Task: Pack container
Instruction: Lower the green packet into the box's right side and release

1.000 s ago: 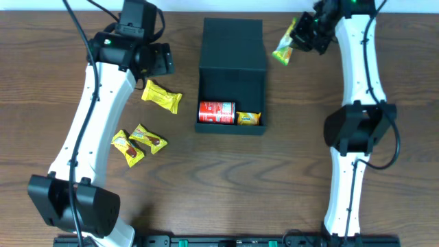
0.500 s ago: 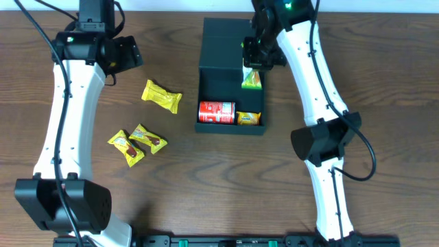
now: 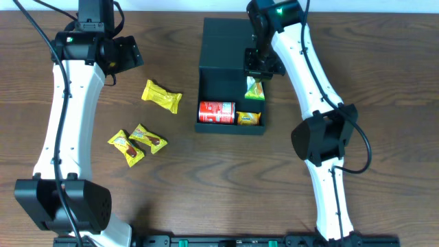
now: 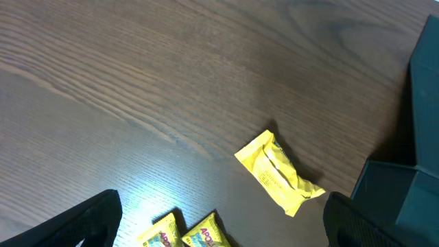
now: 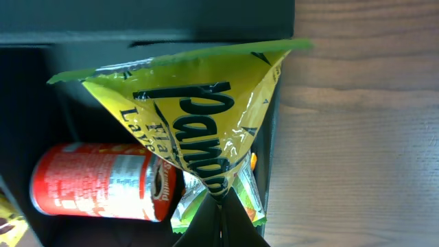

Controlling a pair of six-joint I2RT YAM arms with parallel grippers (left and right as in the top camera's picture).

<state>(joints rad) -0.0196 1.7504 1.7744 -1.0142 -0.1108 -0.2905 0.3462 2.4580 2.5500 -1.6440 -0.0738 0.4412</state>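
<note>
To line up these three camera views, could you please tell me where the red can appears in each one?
Overhead: the red can lies on its side inside the container, lower left, near frame centre.
Left wrist: not in view.
Right wrist: lower left, partly behind the snack bag.
Shared landmark: the dark container, at left wrist's right edge, right wrist's top.

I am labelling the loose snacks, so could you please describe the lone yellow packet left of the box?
Start at the dark teal box in the middle. Just left of it a single yellow packet lies alone on the wood. Unlike the two packets closer to the robot, which lie together with red print, it is plain yellow.
</note>
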